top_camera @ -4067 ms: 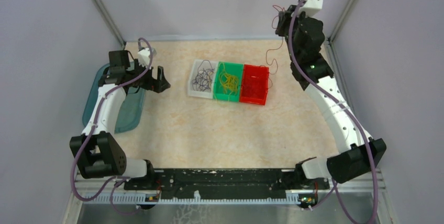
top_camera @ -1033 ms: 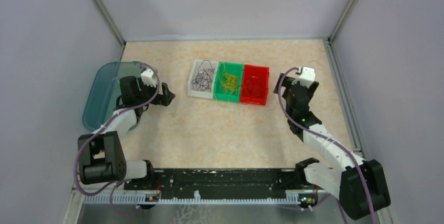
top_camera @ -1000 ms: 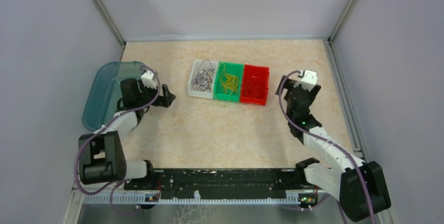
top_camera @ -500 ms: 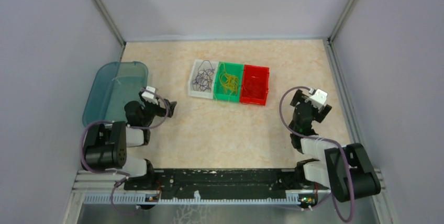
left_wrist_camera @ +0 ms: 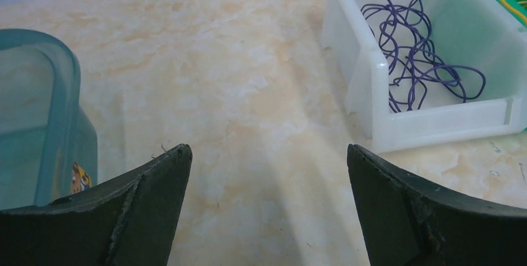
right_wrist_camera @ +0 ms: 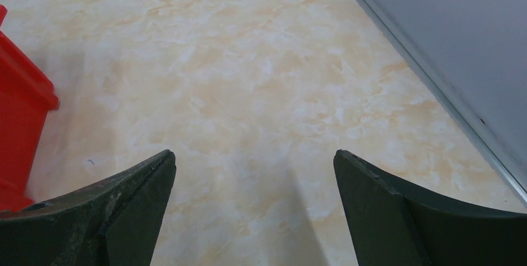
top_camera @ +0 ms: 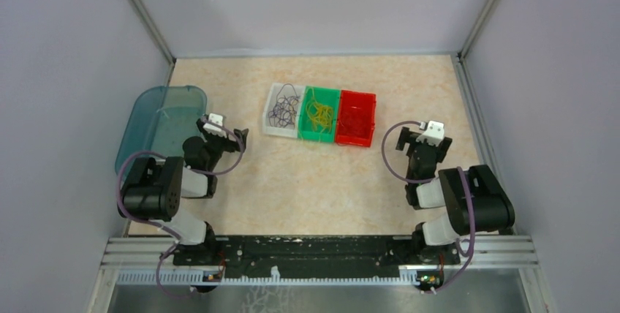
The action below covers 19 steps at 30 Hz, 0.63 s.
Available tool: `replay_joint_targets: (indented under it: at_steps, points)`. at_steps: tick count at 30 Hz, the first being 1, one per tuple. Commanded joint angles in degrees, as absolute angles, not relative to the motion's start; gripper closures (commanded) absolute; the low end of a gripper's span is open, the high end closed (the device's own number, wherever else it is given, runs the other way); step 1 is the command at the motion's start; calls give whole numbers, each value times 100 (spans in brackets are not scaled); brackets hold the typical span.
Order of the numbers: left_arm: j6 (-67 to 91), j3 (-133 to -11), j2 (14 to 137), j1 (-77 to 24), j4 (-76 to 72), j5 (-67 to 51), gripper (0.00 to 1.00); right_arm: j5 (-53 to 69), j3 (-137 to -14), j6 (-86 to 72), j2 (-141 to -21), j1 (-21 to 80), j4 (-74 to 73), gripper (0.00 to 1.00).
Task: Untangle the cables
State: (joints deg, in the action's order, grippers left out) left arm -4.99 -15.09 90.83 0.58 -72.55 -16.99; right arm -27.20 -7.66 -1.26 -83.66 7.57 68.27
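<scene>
The cables lie sorted in three joined bins at the table's middle. Dark purplish strands (top_camera: 282, 110) fill the white bin (left_wrist_camera: 379, 92), and they show as loose loops (left_wrist_camera: 416, 48) in the left wrist view. Yellow strands (top_camera: 319, 114) sit in the green bin (top_camera: 303, 132). The red bin (top_camera: 355, 118) holds red strands that are hard to make out. My left gripper (top_camera: 237, 137) (left_wrist_camera: 267, 151) hangs open over bare table, left of the white bin. My right gripper (top_camera: 425, 141) (right_wrist_camera: 255, 154) is open too, over bare table right of the red bin (right_wrist_camera: 18, 129).
A teal translucent tray (top_camera: 157, 126) lies at the left edge, its rim (left_wrist_camera: 62, 73) just left of my left fingers. Grey walls close in the table, and a metal rail (right_wrist_camera: 435, 86) runs along the right side. Both arms sit folded near their bases.
The right arm has folded back toward its base, drawing its gripper nearer the front edge. The right arm came down from high at the back right. The left gripper stayed open, the right one opened, and both are empty.
</scene>
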Motion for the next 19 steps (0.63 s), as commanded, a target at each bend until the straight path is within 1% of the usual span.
replay_joint_targets:
  at_steps: [1, 3, 19]
  points:
    - [-604, -1431, 9016, -35, -7039, -1242, 0, -2237, -1015, -232, -8315, 552, 7044, 1]
    - [-603, -1432, 9018, -29, -7032, -1246, 0, -2251, -950, -185, -8327, 554, 7221, 1]
    - [-599, -1435, 9013, -30, -7006, -1229, 0, -2244, -958, -188, -8317, 554, 7198, 1]
